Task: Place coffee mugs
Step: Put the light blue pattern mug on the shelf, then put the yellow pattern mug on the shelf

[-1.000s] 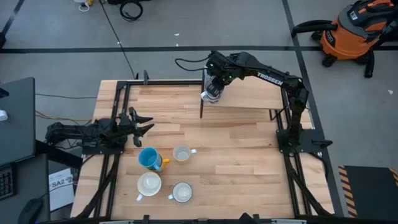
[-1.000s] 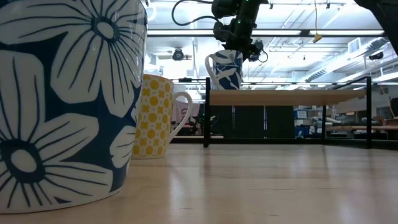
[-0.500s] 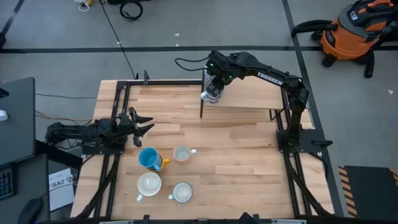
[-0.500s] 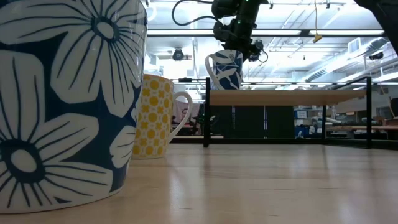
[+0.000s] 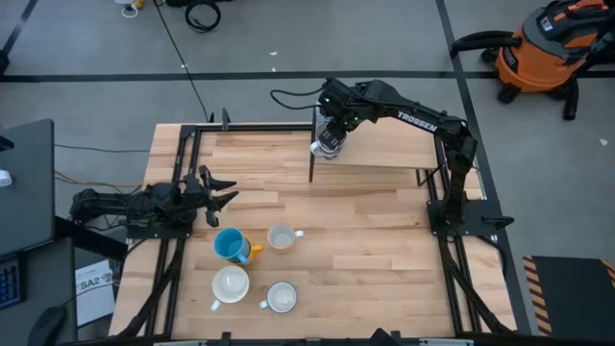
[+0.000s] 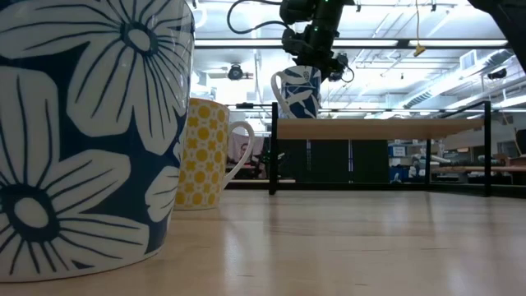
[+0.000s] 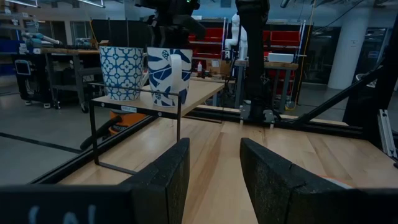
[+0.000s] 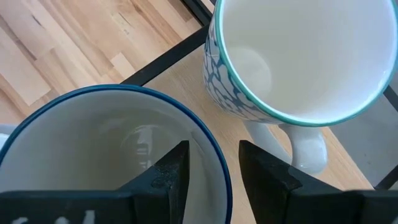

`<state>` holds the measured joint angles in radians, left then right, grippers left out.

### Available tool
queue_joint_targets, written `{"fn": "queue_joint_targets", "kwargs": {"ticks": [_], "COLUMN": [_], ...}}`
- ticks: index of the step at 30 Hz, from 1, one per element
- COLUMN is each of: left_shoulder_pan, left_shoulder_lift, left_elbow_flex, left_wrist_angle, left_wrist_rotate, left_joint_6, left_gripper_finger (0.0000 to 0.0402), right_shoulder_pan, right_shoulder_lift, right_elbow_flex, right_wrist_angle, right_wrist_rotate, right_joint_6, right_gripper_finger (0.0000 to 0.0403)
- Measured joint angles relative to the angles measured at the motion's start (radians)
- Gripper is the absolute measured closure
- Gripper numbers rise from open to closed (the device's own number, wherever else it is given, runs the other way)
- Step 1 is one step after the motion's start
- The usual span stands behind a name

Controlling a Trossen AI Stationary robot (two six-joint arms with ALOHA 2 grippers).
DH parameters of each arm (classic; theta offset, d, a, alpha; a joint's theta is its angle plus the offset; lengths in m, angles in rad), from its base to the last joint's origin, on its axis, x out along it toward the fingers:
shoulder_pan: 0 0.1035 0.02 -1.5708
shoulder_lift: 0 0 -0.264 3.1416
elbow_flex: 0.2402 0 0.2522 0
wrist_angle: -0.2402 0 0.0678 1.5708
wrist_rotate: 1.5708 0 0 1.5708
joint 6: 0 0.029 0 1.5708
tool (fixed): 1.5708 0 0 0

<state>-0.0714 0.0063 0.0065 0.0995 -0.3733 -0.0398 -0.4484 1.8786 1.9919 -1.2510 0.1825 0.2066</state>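
Nothing moved; right arm (image 5: 423,122) reads "TROSSEN".

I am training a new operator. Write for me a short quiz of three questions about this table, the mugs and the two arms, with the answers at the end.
1. How many ceramic handled mugs stand on the light wooden table top, not counting those on the raised wooden shelf?
2. True or false: the left gripper holds a mug.
3. Where is the right gripper?
A) down among the mugs on the table top
B) over the blue-and-white leaf-patterned mug at the end of the shelf
C) parked off the table

Key: 1. four. 2. false, it is open and empty. 3. B.
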Motion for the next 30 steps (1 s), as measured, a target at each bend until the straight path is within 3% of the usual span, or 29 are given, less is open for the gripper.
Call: {"fn": "queue_joint_targets", "kwargs": {"ticks": [16,30], "left_shoulder_pan": [0.0,0.0], "left_shoulder_lift": [0.0,0.0], "left_elbow_flex": [0.0,0.0], "left_wrist_angle": [0.0,0.0], "left_wrist_rotate": [0.0,0.0], "left_joint_6": [0.0,0.0], "left_gripper_finger": [0.0253,0.0253], "right_shoulder_pan": [0.0,0.0], "right_shoulder_lift": [-0.002,-0.005], "right_elbow_flex": [0.02,0.331], "right_wrist_angle": [-0.019,-0.142], "right_wrist_rotate": [-0.004,-0.003], "right_joint_6": [-0.044,-0.043], "right_gripper_finger": [0.0258,0.0259]}}
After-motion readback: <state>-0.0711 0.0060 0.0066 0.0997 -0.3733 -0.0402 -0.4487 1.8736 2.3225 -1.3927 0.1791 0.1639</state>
